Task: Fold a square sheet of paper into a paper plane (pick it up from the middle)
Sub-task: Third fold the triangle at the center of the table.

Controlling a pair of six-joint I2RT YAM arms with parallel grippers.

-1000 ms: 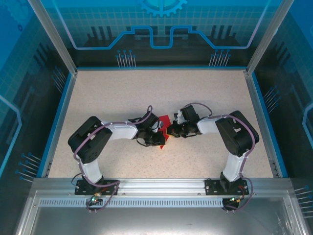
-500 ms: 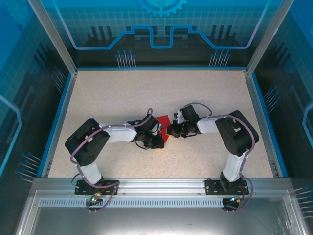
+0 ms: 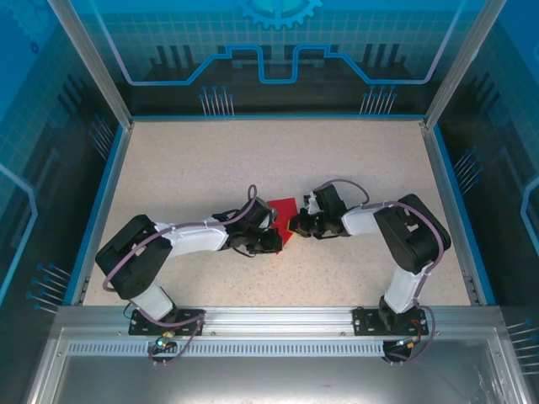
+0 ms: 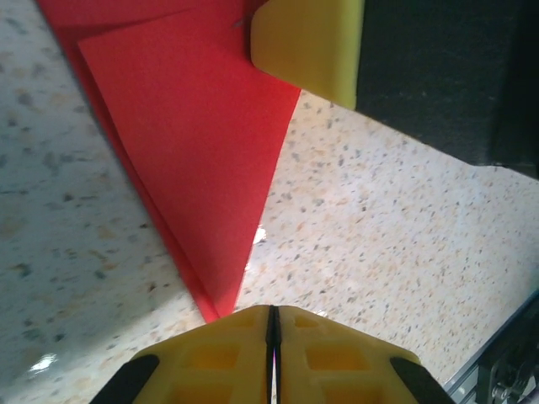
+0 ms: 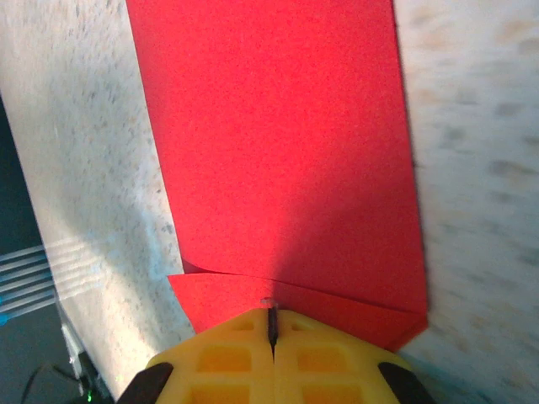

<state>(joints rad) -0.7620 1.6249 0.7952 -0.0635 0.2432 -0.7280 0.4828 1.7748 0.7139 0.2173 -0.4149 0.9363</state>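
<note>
The thin, bright red square sheet of paper point(image 3: 282, 208) lies near the middle of the speckled beige table point(image 3: 185, 168), flat and partly folded. Layered flaps and one sharp point show, but no dart yet, so I judge most creasing remains. The left gripper point(image 4: 271, 324), jaws slightly open, sits at that point. The right gripper point(image 5: 271, 324), closed, presses a folded edge.
</note>
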